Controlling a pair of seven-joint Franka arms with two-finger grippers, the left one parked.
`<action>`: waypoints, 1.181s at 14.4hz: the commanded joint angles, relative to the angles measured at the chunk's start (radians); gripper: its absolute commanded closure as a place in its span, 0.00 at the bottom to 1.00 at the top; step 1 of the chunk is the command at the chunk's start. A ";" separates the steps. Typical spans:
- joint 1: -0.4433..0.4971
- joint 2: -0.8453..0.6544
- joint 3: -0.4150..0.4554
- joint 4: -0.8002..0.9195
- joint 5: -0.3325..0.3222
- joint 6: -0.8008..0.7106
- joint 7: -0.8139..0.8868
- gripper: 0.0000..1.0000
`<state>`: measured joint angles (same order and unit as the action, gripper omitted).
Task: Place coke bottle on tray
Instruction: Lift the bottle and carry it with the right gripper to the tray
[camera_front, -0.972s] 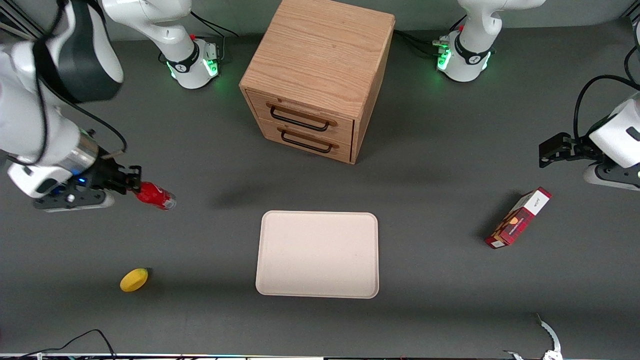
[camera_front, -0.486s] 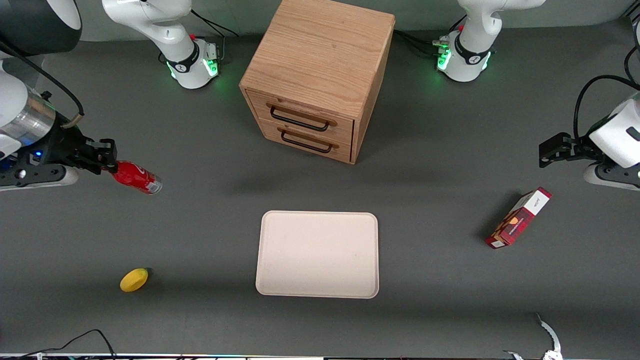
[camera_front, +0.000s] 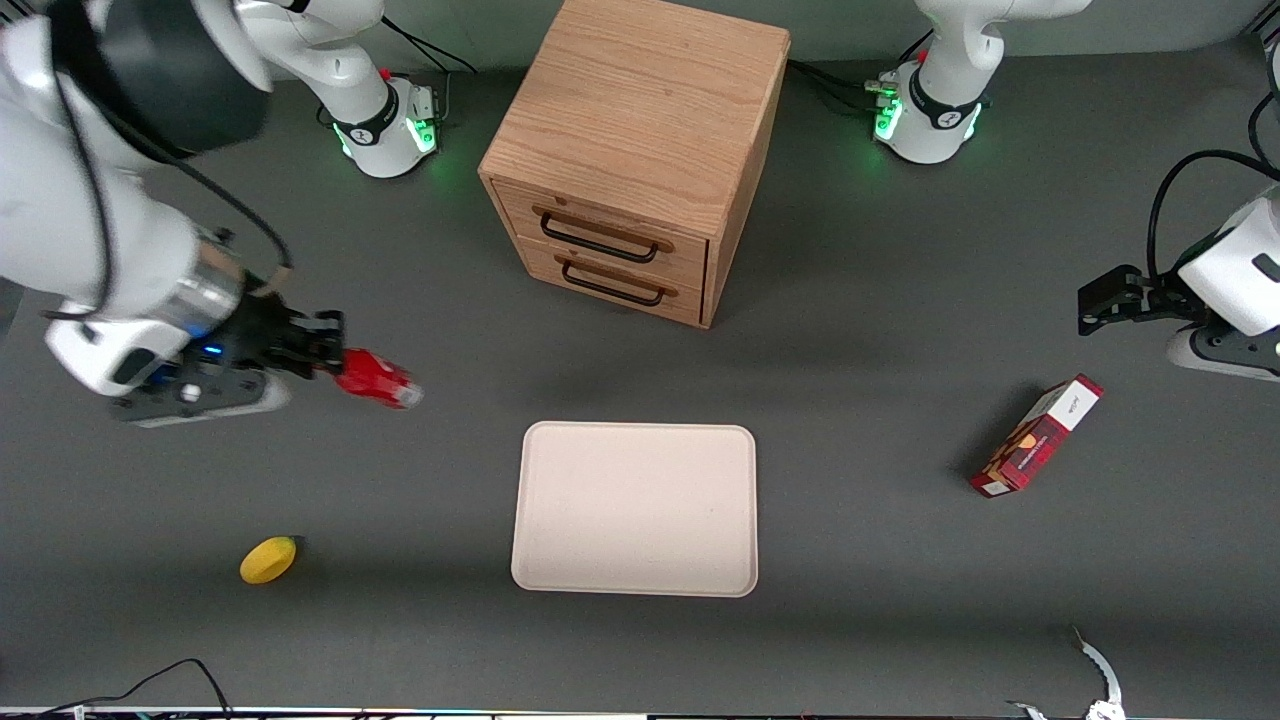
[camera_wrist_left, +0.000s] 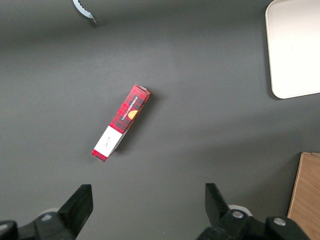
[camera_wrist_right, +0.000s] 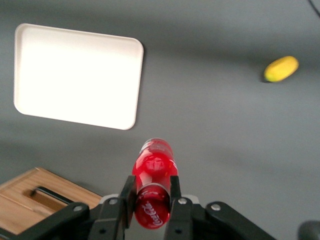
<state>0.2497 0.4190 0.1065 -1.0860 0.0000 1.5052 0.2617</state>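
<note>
My right gripper (camera_front: 335, 366) is shut on the small red coke bottle (camera_front: 381, 381) and holds it in the air, upright, above the table toward the working arm's end. In the right wrist view the fingers (camera_wrist_right: 127, 192) clamp the bottle (camera_wrist_right: 152, 172) at its cap end, and its clear base points away from the gripper. The pale beige tray (camera_front: 635, 508) lies flat and empty in the middle of the table, nearer the front camera than the drawer cabinet. It also shows in the right wrist view (camera_wrist_right: 77, 75). The bottle is off to the side of the tray, not over it.
A wooden two-drawer cabinet (camera_front: 633, 150) stands farther from the camera than the tray. A yellow lemon (camera_front: 268, 559) lies near the working arm's end, close to the camera. A red carton (camera_front: 1036, 436) lies toward the parked arm's end.
My gripper has swung with the bottle: first away from the tray and a little up, then back toward the tray, ending closer to it than a second ago.
</note>
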 joint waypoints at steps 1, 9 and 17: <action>0.060 0.121 -0.022 0.106 -0.015 0.050 0.082 1.00; 0.161 0.328 -0.131 0.136 -0.020 0.409 0.084 1.00; 0.168 0.435 -0.133 0.135 -0.021 0.503 0.060 1.00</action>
<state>0.4027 0.8265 -0.0092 -1.0040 -0.0106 2.0067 0.3336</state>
